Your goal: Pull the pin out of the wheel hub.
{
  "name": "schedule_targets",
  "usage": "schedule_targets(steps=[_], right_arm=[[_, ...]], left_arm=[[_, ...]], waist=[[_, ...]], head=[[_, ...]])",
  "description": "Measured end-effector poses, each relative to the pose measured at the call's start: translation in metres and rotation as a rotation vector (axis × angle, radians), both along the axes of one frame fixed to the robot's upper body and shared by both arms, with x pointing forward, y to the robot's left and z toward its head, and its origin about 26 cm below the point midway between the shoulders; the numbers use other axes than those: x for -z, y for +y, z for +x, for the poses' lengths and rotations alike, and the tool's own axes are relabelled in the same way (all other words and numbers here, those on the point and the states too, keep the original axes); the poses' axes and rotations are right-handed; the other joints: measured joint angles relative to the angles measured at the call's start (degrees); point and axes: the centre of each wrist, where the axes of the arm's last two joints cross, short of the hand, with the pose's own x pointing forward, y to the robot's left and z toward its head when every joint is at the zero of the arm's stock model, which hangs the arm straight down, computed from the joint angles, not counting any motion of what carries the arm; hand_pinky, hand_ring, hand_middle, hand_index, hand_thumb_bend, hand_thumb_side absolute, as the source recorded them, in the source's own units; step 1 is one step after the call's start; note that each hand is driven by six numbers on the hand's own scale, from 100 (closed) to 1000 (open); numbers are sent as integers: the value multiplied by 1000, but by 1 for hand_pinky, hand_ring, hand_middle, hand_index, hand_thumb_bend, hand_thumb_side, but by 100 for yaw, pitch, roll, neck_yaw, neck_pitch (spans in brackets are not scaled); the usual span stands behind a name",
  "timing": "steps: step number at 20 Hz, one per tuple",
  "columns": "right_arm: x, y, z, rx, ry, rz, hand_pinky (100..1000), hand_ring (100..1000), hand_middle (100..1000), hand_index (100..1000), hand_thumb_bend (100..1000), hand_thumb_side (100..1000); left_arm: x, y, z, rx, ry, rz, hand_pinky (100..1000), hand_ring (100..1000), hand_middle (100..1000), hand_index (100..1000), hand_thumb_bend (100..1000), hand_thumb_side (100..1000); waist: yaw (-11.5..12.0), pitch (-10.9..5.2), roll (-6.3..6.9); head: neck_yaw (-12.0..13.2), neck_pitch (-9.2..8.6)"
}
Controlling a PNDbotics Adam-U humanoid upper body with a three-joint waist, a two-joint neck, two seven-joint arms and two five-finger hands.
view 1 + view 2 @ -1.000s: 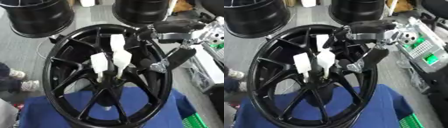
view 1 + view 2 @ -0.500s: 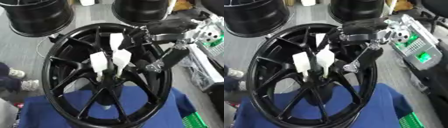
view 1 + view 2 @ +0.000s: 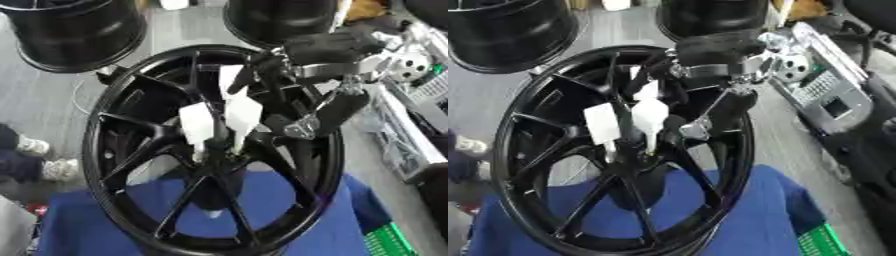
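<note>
No legible writing; white tags (image 3: 229, 117) blank on black wheel hub (image 3: 140, 150).

No legible text (white tags blank).

The robot's right arm (image 3: 337, 47) is thick and black, with a wide dark cuff near the wrist. Next to the cuff sits a shiny silver band, and beside that a round silver part (image 3: 794, 64) with small dark holes in it. The right hand (image 3: 328, 112) is mostly black, with long black fingers. One finger has a silver metal piece (image 3: 300, 128) on it with tiny holes, like a little bracket.
</note>
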Motion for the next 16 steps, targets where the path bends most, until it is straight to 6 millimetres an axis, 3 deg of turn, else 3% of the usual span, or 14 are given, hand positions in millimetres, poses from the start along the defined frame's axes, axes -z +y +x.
schedule_targets(steps=[16], right_arm=[[14,5,13,14,-2,-71,707,454,840,917,100,307]], left_arm=[[1,-3,1,14,-3,-8,657,720,570,707,343,793]], waist=[[70,23,4]], head=[[-50,0]])
